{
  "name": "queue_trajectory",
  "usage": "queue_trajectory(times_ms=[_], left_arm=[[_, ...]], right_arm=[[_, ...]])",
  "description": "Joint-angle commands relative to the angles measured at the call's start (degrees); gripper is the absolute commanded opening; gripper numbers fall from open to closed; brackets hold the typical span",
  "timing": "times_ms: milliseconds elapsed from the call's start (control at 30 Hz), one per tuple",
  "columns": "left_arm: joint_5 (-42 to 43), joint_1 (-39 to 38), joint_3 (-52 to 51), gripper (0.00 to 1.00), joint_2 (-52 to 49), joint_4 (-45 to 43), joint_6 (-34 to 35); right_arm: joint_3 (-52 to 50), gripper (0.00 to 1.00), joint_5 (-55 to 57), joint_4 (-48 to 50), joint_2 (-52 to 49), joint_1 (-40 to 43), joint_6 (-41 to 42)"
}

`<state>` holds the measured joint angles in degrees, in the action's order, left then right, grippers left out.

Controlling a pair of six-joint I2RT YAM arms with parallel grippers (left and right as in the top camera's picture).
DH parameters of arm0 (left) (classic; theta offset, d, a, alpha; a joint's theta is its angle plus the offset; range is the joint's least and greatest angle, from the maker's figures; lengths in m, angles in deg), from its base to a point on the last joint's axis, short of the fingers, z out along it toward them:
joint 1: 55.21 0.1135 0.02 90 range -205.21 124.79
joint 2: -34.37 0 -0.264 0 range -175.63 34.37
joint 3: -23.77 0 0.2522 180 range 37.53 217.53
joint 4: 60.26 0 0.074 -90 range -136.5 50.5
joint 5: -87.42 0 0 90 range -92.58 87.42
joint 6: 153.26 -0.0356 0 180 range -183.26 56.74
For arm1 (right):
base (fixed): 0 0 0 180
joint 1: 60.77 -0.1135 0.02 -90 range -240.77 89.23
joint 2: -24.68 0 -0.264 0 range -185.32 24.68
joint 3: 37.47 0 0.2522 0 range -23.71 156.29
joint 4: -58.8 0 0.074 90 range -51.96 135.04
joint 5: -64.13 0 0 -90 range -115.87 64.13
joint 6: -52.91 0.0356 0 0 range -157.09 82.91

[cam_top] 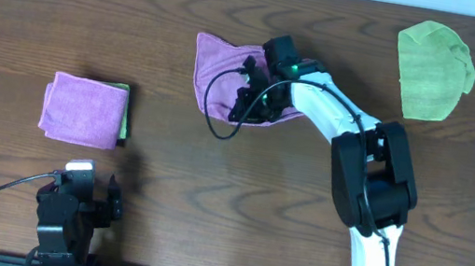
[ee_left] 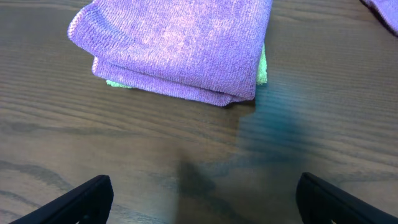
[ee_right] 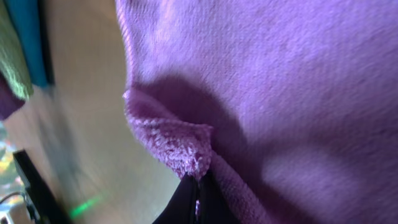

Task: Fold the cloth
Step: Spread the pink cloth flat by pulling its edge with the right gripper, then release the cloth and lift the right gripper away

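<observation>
So, you have the dark wooden table [cam_top: 209, 195] under everything, and the white right arm [cam_top: 351, 131] reaching from the near edge up toward its far middle. The purple cloth [cam_top: 219, 69] lies there, rumpled and unfolded, and the arm's end covers its right part. Off in the far right corner sits a green cloth [cam_top: 433, 70], loosely spread and well apart from the purple one. On the left you see a folded pile [cam_top: 82, 110], purple on top with a green edge peeking out beneath (the left wrist view shows it plainly).

Your right pincer [cam_top: 248, 95] is pressed together on a raised ridge of the purple cloth's edge, seen up close from the right wrist. Your left pincer [ee_left: 202, 196] hangs near the front of the table, short of the pile, with its fingers [ee_left: 87, 196] spread wide.
</observation>
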<state>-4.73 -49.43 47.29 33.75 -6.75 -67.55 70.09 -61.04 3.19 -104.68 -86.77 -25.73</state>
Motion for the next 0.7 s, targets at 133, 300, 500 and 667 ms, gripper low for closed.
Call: queue_trajectory(times_ms=[133,300,500,667], left_arm=[[-0.8,-0.2,-0.6,0.95,0.4,0.7,0.5],[-0.8,-0.2,-0.6,0.95,0.4,0.7,0.5],[-0.8,-0.2,-0.6,0.95,0.4,0.7,0.5],[-0.8,-0.2,-0.6,0.95,0.4,0.7,0.5]], right_arm=[[1.0,0.01,-1.4,-4.8,2.3,-5.5,-2.9],[1.0,0.01,-2.2,-6.5,2.3,-9.3,-2.8],[1.0,0.09,-4.4,-6.3,2.3,-13.0,-2.0],[1.1,0.15,-5.7,-6.3,2.3,-14.2,-1.0]])
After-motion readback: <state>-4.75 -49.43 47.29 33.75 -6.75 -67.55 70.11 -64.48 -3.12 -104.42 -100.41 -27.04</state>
